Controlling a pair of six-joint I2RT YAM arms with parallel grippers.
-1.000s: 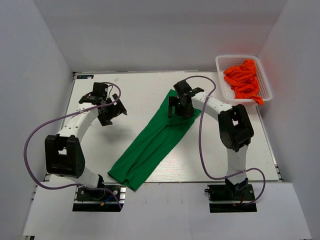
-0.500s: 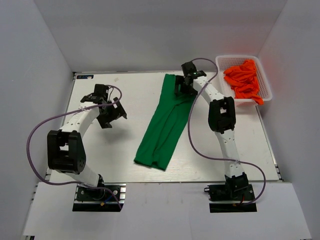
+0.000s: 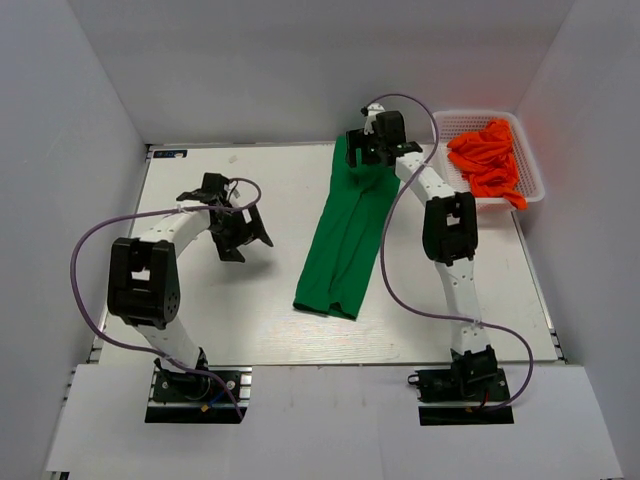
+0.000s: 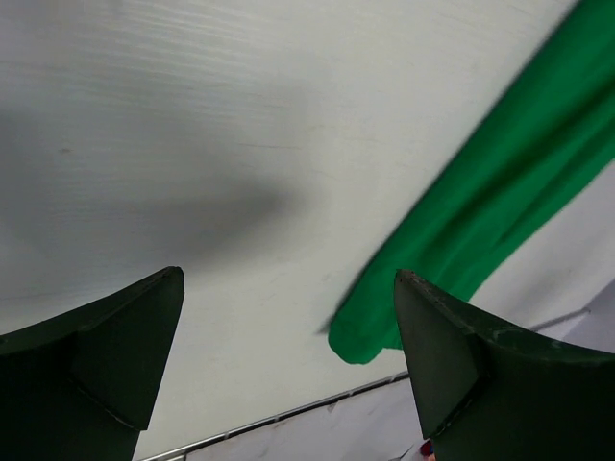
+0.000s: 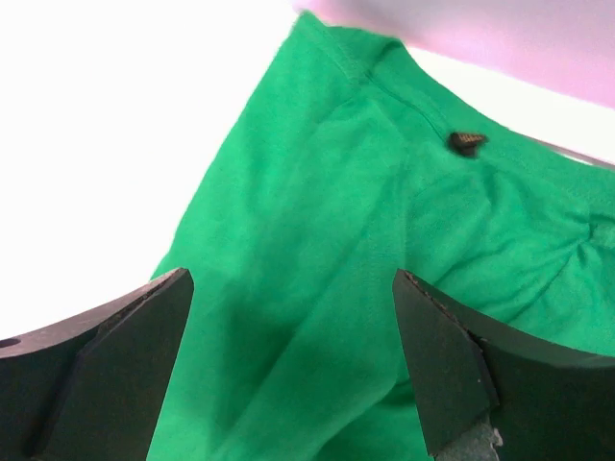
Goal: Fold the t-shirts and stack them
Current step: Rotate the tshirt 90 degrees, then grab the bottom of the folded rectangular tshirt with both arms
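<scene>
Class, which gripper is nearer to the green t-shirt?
Right. The right gripper is open directly over the far end of the green t-shirt; the left gripper, also open, is over bare table off to its left.

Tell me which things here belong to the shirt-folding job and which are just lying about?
Part of the job: green t-shirt, laid out long; orange t-shirts, heaped together.
Just lying about: white mesh basket under the orange heap; small dark label at the far left corner of the table.
</scene>
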